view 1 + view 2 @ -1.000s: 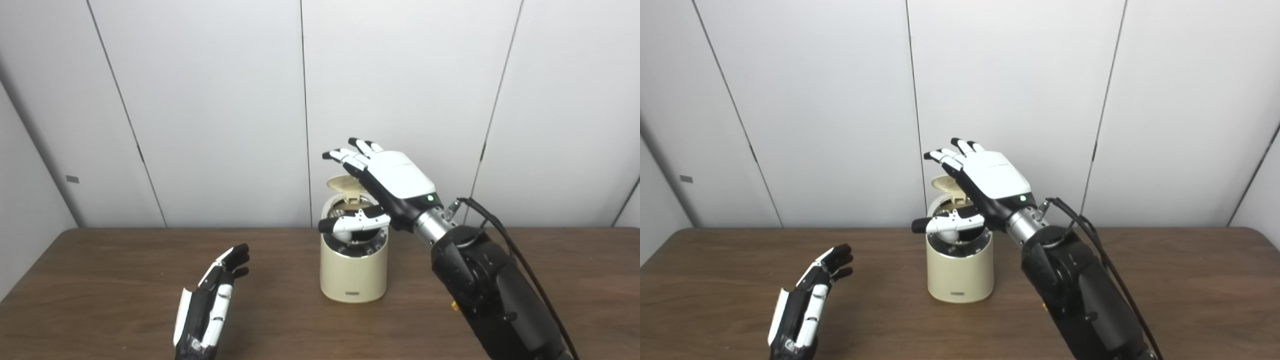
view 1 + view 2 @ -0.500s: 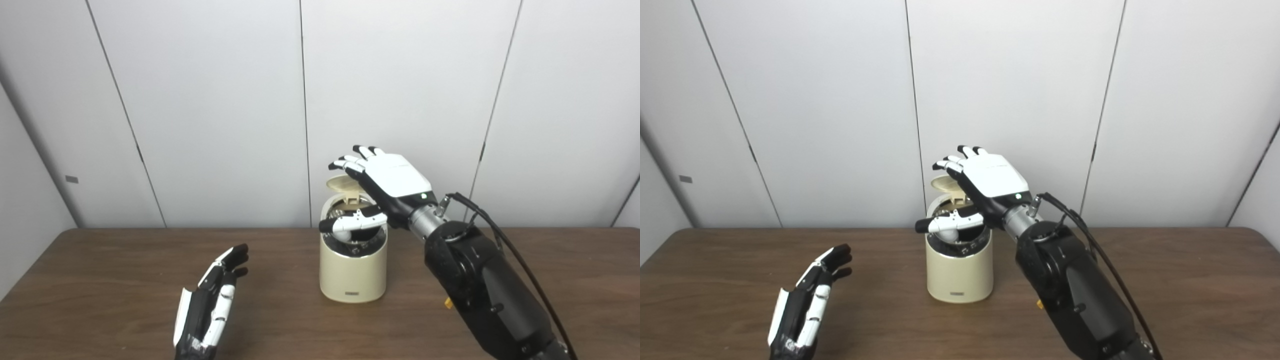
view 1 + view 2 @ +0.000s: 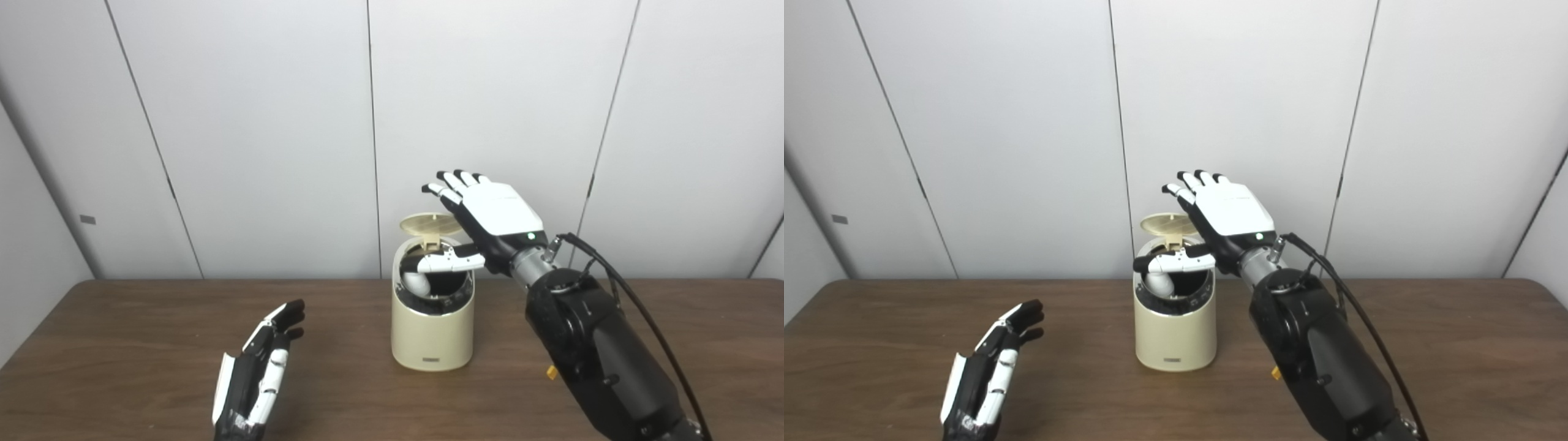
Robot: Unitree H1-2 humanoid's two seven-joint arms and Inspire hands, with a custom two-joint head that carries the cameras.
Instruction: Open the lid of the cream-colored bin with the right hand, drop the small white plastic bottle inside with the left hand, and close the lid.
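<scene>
Left eye view: cream-colored bin [image 3: 433,331] upright on table [image 3: 122,343], lid [image 3: 430,223] raised; white bottle [image 3: 417,282] inside, axis unclear. Right hand [image 3: 490,215] spread above, holding nothing.

Right eye view: left hand [image 3: 989,367] released, fingers apart, well apart from bin.

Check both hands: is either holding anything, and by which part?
Nothing is held. Left hand is open over the table; right hand is open above the bin, bottle inside.
</scene>
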